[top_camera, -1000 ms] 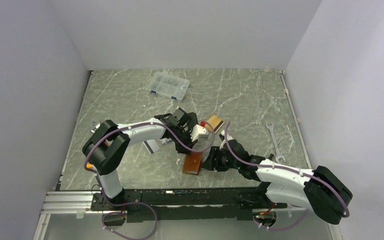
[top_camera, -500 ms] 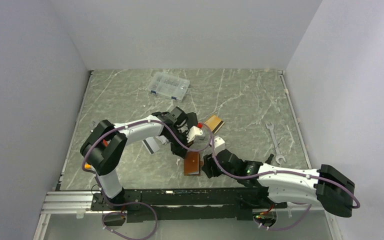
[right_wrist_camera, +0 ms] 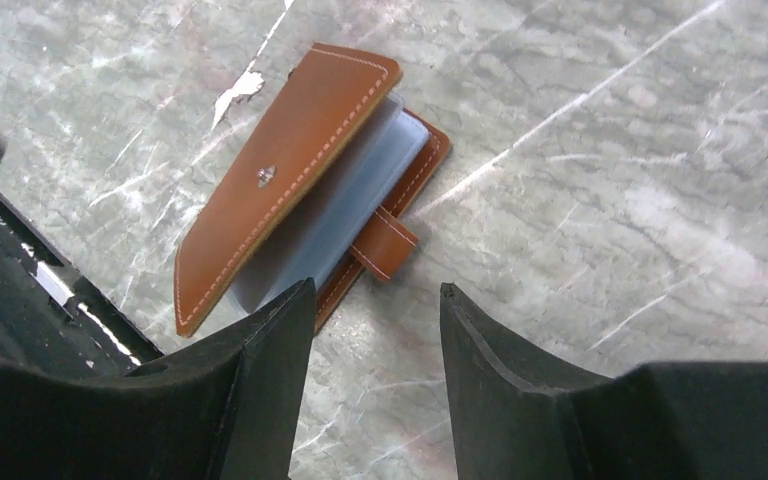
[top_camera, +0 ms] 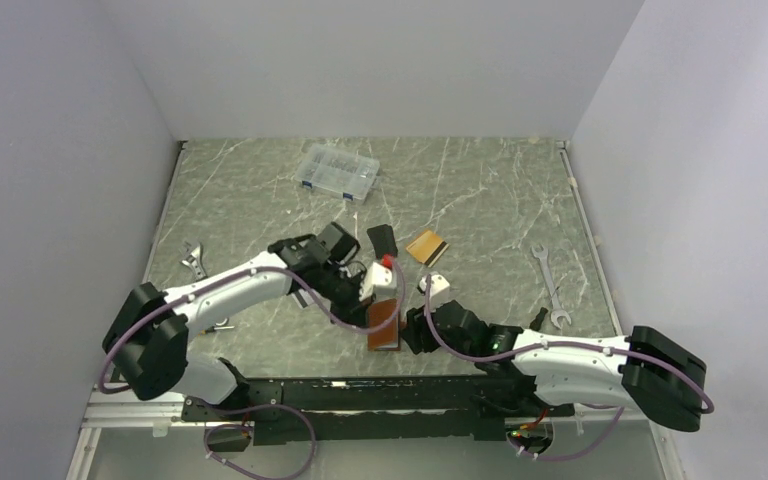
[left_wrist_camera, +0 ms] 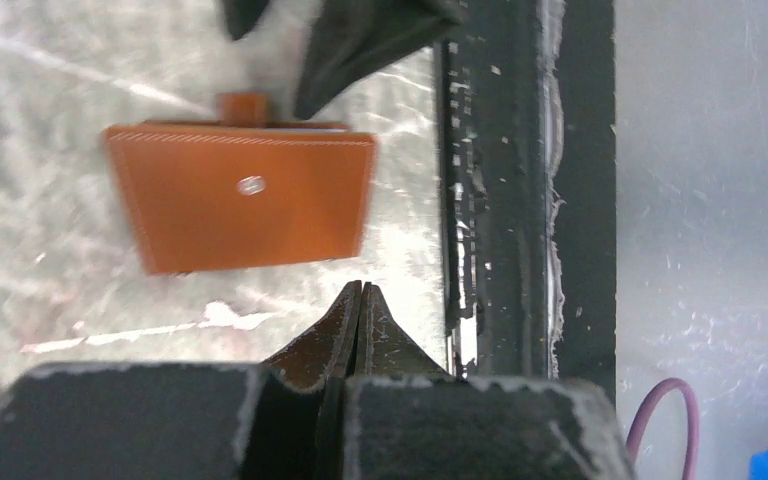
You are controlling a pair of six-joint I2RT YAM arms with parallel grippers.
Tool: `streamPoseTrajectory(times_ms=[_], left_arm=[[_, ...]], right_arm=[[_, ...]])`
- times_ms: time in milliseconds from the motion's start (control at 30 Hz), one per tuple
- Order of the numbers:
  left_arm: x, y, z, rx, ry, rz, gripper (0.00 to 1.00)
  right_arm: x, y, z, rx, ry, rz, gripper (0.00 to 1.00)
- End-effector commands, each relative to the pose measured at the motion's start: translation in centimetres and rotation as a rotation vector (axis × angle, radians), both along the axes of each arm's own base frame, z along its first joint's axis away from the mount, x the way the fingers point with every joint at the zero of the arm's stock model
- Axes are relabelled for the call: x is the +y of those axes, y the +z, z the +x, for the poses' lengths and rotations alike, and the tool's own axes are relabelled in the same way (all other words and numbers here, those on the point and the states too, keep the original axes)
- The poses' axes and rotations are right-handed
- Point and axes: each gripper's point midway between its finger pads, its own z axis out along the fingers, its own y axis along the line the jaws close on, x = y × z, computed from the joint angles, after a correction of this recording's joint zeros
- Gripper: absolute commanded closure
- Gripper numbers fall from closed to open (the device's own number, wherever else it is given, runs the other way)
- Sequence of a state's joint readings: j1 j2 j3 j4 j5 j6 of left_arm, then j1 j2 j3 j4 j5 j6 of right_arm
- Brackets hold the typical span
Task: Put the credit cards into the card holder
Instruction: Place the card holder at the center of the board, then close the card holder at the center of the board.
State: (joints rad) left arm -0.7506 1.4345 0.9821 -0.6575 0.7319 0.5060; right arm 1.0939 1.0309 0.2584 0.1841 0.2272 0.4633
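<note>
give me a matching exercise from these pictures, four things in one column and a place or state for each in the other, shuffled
Things:
1. card holder
2. clear compartment box
3. long silver wrench
4. left gripper

Places or states:
a. far side of the table
b. shut, holding nothing
c. right side of the table
d. towards the near edge of the table, cover partly lifted

Pairs: 1-d, 2-a, 3-c, 4-b

Brown card holder (right_wrist_camera: 280,170) ajar on marble table (right_wrist_camera: 610,150), right hand (right_wrist_camera: 375,288) spread
</note>
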Motion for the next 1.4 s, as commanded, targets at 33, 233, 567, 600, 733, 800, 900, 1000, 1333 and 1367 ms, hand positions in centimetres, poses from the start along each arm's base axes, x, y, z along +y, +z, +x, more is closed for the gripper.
streamPoseTrajectory(times_ms=[33,233,567,600,733,800,900,1000,1333,1367], left_arm=[[0.9,-2.0,-2.1,-0.184,-0.178,0.124,1.0],[1.6,-1.0,-1.0,-0.375,-0.177,0.174,1.0],[-3.9,-1.3,-5.2,-0.299,-0.149,0.217,0.94],[-4.0,-1.6,-5.2,-0.312,-0.137,0.237,0.94],[-4.8,-2.9,-4.1,-0.45,-0.092,0.292,0.93],[-4.8,-3.3,-3.5,-0.504,-0.09,0.294,0.94],[-3.8,-4.8,-3.0,-0.556,-0.115,0.313,0.95],[-2.5,-6.3,-2.2,-0.604,-0.138,0.353,0.97],[1.0,-4.8,5.3,-0.61,0.141,0.341,1.0],[1.2,-4.4,6.1,-0.599,0.171,0.329,1.0]], right_arm=[[0.9,0.3,0.2,0.051,-0.08,0.117,0.49],[-0.3,1.8,1.7,0.052,-0.181,0.202,0.47],[-2.3,4.5,2.8,0.041,-0.183,0.258,0.44],[-2.4,4.5,3.0,0.049,-0.191,0.267,0.44],[-2.5,4.2,3.1,0.076,-0.211,0.316,0.44],[-2.5,4.0,3.0,0.087,-0.215,0.323,0.44],[-2.4,3.5,2.8,0.109,-0.215,0.314,0.44],[-2.6,3.1,2.7,0.11,-0.21,0.298,0.44],[-2.3,2.7,2.2,0.093,-0.171,0.275,0.45],[-2.1,2.8,2.2,0.09,-0.168,0.273,0.45]])
